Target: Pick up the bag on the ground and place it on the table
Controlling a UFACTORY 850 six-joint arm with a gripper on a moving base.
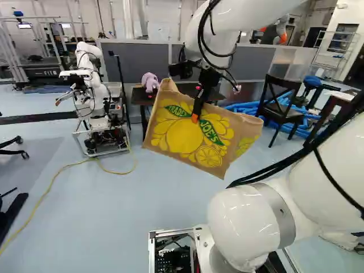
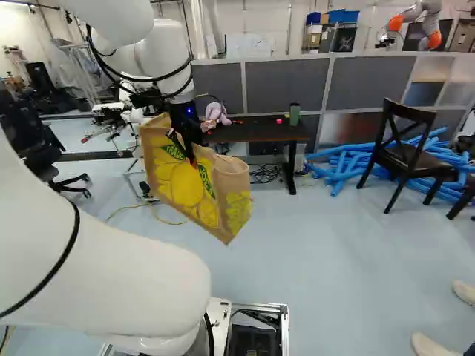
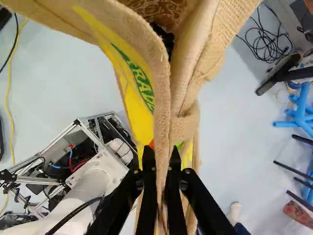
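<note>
- Going by how things lie, the pick-up half of the job is done and the carry is in hand: the bag [image 1: 185, 136] hangs in the air over the floor [image 2: 312, 245], short of the counter [image 2: 256, 133].
- The end effector [image 3: 162, 159] is pinching the bag, a fold of its cloth caught between the two fingers; in the wrist view the mouth gapes ahead of them.
- The bag hangs tilted, its printed side towards the base. It looks empty or nearly so, and I'd expect it to swing and fold easily.
- Next, I judge, the base or arm [image 1: 247, 224] has to bring the bag forward to the counter, with its lowest corner carried above the edge, then lower it until the cloth is borne and let go.
- The likely trouble is the hanging corner catching the counter's edge, or the loose cloth sweeping into what stands there.
- The counter is dark, standing beyond the bag against a grey partition [image 2: 286, 87]. It bears a purple plush toy [image 2: 217, 113] near one end and a green cup [image 2: 295, 115] near the other, with a small pink thing [image 2: 279, 121] beside the cup.
- Loose black cables [image 2: 263, 175] lie below it.
- In the right base view, a dark wooden chair [image 2: 404, 146] and a heap of blue tubes [image 2: 334, 172] are right of the counter.
- In the left base view, another robot [image 1: 94, 85] stands left of the bag, and a yellow cord [image 1: 50, 185] runs across the pale floor.
</note>
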